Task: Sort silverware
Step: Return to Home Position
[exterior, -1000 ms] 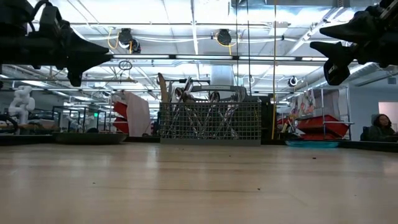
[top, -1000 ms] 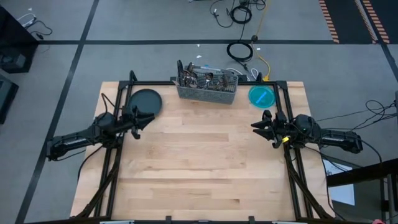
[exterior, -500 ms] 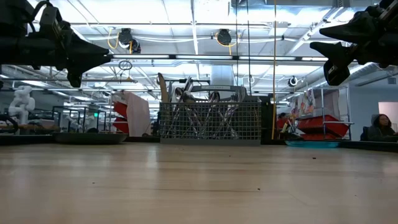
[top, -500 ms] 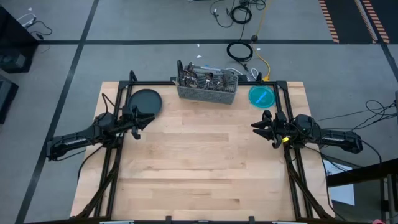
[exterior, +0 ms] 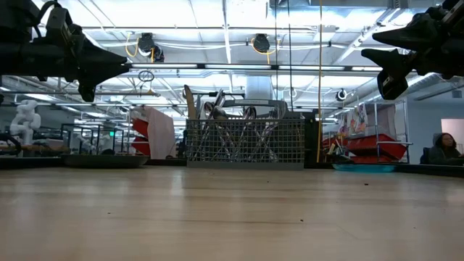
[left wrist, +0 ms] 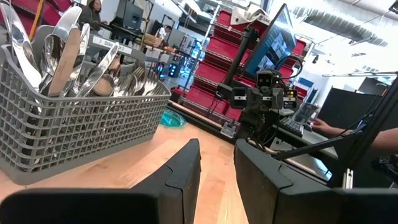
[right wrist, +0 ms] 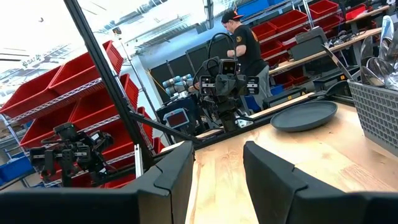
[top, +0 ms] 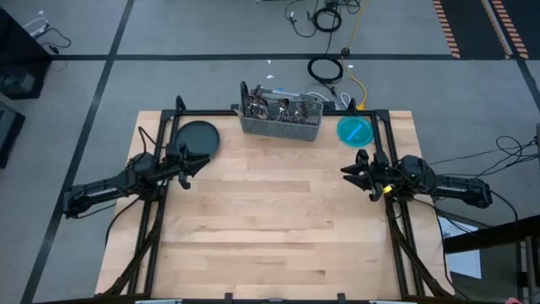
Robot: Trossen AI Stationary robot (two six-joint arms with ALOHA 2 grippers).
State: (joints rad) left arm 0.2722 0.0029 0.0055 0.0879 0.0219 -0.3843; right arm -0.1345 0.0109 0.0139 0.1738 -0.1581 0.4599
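Note:
The silverware (top: 278, 107) stands upright, handles and bowls sticking out, in the grey wire-mesh caddy (top: 281, 121) at the table's far edge; it also shows in the low view (exterior: 232, 109) and the left wrist view (left wrist: 74, 56). My left gripper (top: 199, 159) hovers above the table's left side near the dark plate (top: 197, 137), fingers open (left wrist: 216, 163). My right gripper (top: 348, 171) hovers above the right side, below the blue plate (top: 354, 130), open (right wrist: 219, 163). Neither touches anything.
The dark round plate and the blue plate flank the caddy at the far edge. Bare wooden tabletop (top: 278, 219) spreads between and in front of the arms. Black frame rails run along the table's left and right sides. People show in the room beyond the table.

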